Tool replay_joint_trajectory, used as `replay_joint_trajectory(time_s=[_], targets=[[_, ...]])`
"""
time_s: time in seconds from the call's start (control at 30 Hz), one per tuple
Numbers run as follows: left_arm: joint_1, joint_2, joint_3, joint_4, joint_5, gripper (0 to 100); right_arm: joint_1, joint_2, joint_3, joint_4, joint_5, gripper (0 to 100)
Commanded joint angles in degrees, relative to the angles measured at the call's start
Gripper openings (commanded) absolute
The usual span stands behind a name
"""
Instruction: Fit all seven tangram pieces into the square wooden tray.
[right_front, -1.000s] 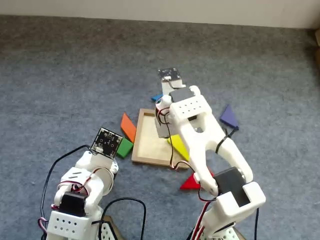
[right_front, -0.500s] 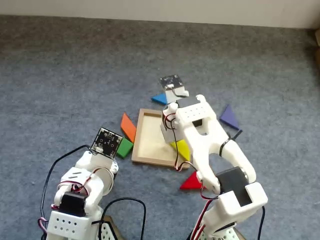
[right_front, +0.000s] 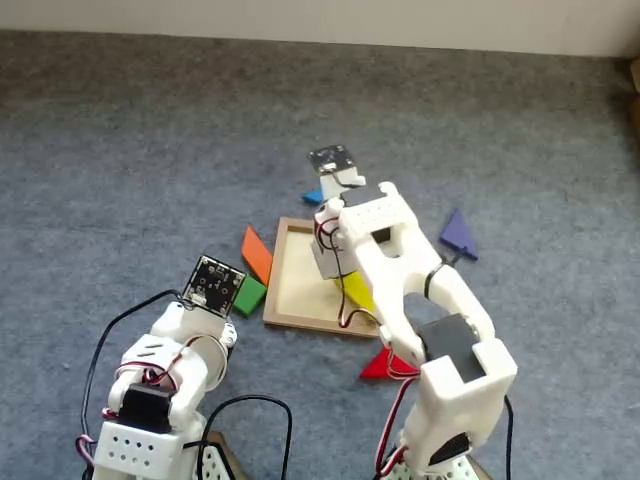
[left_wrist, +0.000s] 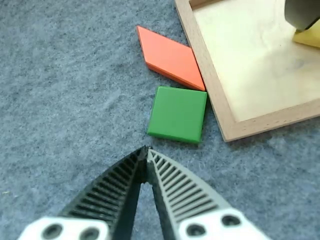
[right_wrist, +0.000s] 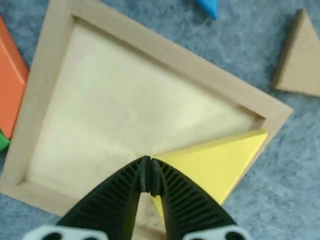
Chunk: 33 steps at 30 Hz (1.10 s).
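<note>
Hovering just short of the green square (left_wrist: 177, 114), your left gripper (left_wrist: 146, 159) is pinched closed on nothing. Farther out, your right gripper (right_wrist: 146, 175), also closed and empty, is over the tray (right_wrist: 165, 52), its tips at the yellow triangle (right_wrist: 215, 160) in one corner.

The right arm (right_front: 400, 262) hides most of the yellow triangle (right_front: 354, 289).

The square wooden tray (right_front: 299, 322) lies flat. A yellow triangle (right_wrist: 215, 160) sits inside it at the right rim. An orange parallelogram (right_front: 257, 253) and a green square (right_front: 250, 295) lie just left of the tray. A blue piece (right_front: 314, 196) lies beyond the far rim, a purple triangle (right_front: 459, 233) to the right and a red triangle (right_front: 382, 365) to the near right.
</note>
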Motion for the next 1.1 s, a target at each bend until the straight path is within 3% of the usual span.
replay_joint_trajectory(time_s=[0.0, 0.23, 0.53, 0.73, 1.07], targets=[[-0.1, -0.9, 1.1, 0.2, 0.3, 1, -1.9, 0.6, -2.6, 0.4, 0.5, 1.5], [-0.1, -0.9, 1.1, 0.2, 0.3, 1, -0.6, -5.5, -4.8, 3.8, 0.5, 1.2], [-0.1, -0.9, 1.1, 0.2, 0.3, 1, 7.0, -19.3, 1.4, 7.0, 0.6, 1.2], [-0.1, -0.9, 1.1, 0.2, 0.3, 1, 11.0, -19.7, 7.5, 6.0, 2.5, 1.2], [-0.1, -0.9, 1.1, 0.2, 0.3, 1, 11.6, -14.5, 9.1, 5.6, 7.0, 1.2]])
